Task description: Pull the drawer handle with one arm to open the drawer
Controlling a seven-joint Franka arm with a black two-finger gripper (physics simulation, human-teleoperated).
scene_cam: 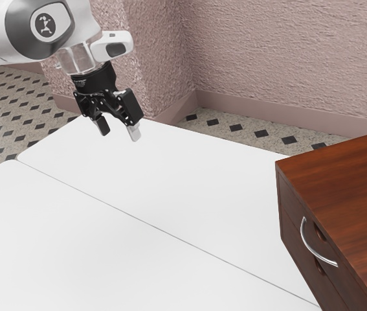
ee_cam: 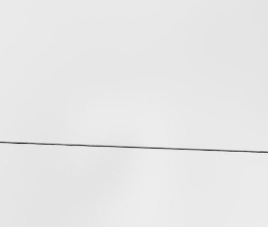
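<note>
White table [scene_cam: 73, 259] up front | drawer handle [scene_cam: 311, 244] low right, drawer [scene_cam: 290, 220] looks shut | gripper [scene_cam: 120, 131] far left, spread wide, empty | should swing right, drop level with handle, straddle it squarely imo

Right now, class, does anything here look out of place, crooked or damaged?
Nothing stands out. The wooden cabinet stands level, its curved handle looks whole, and the hand hangs open above the white table, well away from the cabinet.
</note>
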